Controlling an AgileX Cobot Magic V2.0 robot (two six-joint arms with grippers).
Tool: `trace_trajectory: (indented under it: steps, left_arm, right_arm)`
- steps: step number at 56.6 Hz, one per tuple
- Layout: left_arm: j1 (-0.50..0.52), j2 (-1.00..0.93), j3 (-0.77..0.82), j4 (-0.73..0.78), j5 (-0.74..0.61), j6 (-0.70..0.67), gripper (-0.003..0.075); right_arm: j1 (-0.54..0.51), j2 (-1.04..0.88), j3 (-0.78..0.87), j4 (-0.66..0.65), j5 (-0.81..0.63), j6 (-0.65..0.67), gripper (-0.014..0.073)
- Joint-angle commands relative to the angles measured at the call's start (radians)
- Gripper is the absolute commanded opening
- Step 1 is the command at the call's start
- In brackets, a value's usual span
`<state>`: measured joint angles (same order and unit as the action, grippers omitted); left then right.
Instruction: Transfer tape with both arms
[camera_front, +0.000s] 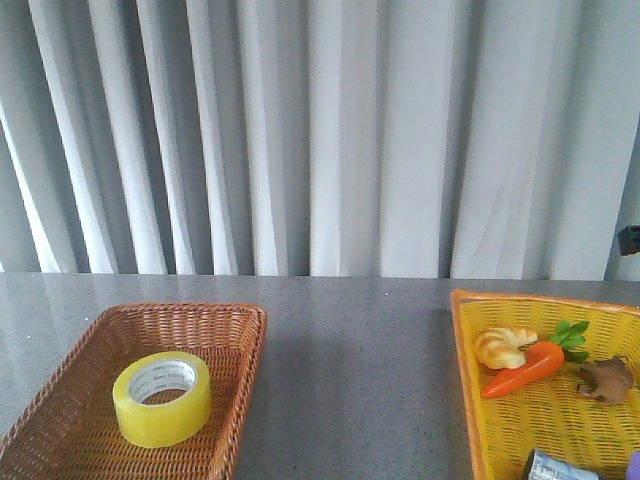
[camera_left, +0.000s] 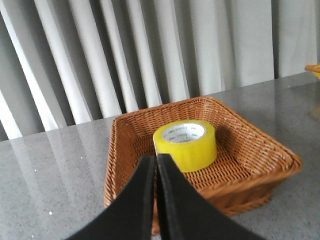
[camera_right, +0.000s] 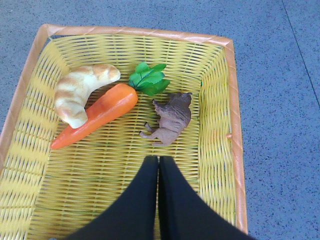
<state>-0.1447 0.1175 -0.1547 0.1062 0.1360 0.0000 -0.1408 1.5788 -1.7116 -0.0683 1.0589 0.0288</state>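
Note:
The tape (camera_front: 162, 398), a wide yellow roll with a white printed core, lies flat in the brown wicker basket (camera_front: 235, 330) at the front left. It also shows in the left wrist view (camera_left: 185, 144). My left gripper (camera_left: 155, 158) is shut and empty, hanging just short of the basket's near rim with the roll a little beyond its tips. My right gripper (camera_right: 158, 159) is shut and empty above the yellow basket (camera_right: 230, 100). Only a bit of my right gripper shows in the front view, at the right edge.
The yellow basket (camera_front: 462, 340) at the front right holds a toy croissant (camera_front: 503, 346), a carrot (camera_front: 525, 369), a brown animal figure (camera_front: 605, 380) and a silvery-blue object (camera_front: 555, 467). Grey tabletop lies between the baskets. A white curtain hangs behind.

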Motion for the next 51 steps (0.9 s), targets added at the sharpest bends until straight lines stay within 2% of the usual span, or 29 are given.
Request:
trace_trajectory:
  steps: [1, 9, 19, 27, 51]
  left_arm:
    - [-0.006, -0.070, 0.080, -0.008, -0.165, -0.015, -0.0005]
    - [0.014, -0.147, 0.167, -0.010, -0.194, -0.017, -0.0005]
    - [0.110, -0.146, 0.173, -0.010, -0.184, -0.035, -0.0005]
    - [0.146, -0.146, 0.173, -0.010, -0.184, -0.035, -0.0005]
    - [0.148, -0.146, 0.172, -0.017, -0.173, -0.042, -0.0005]
  right_arm:
    - [-0.006, -0.037, -0.024, -0.007, -0.047, -0.002, -0.0007]
    - [-0.006, -0.037, -0.024, -0.007, -0.047, -0.002, -0.0007]
    - [-0.006, -0.037, -0.024, -0.006, -0.047, -0.002, -0.0007]
    - [-0.006, -0.037, -0.024, -0.006, -0.047, -0.002, -0.0007]
    - [-0.006, -0.037, -0.024, -0.006, -0.047, -0.002, -0.0007]
